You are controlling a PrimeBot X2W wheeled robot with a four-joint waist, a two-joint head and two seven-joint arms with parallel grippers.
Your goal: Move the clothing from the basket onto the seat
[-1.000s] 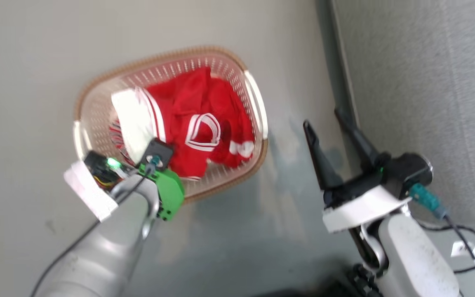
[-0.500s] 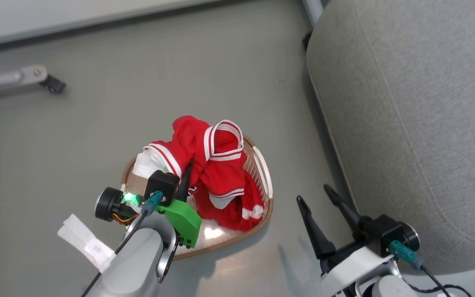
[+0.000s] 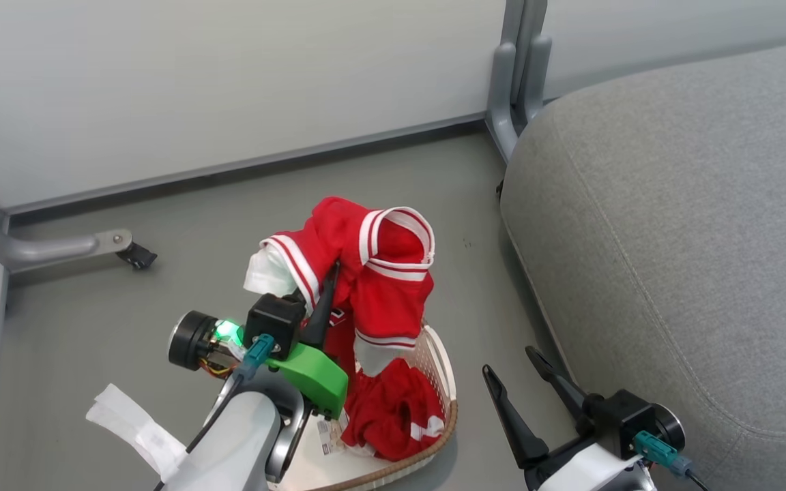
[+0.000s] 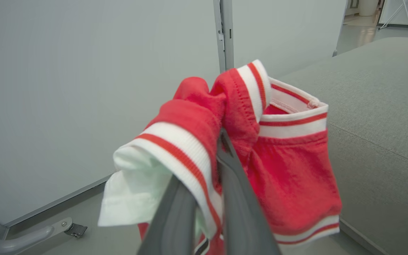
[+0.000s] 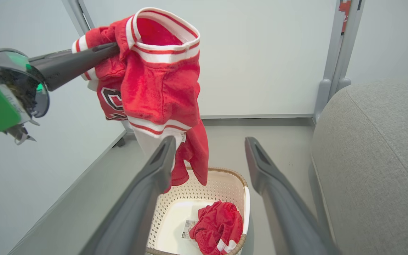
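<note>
Grey floor (image 3: 93, 320), pale partition walls (image 3: 229, 82), metal post (image 3: 519, 75)

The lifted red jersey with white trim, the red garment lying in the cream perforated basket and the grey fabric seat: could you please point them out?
Lifted red jersey (image 5: 161, 81): right wrist view, red front panel.
Crumpled red garment (image 5: 220, 221): right wrist view, bunched middle.
Grey fabric seat (image 3: 693, 225): head view, bare top surface.

The basket (image 3: 446, 392) stands left of the seat (image 3: 673, 239), apart from it — the right gripper (image 3: 509, 361) between them. The first garment (image 3: 386, 273) hangs from the left gripper (image 3: 330, 273) above the basket; the second garment (image 3: 396, 412) lies inside (seat side).
</note>
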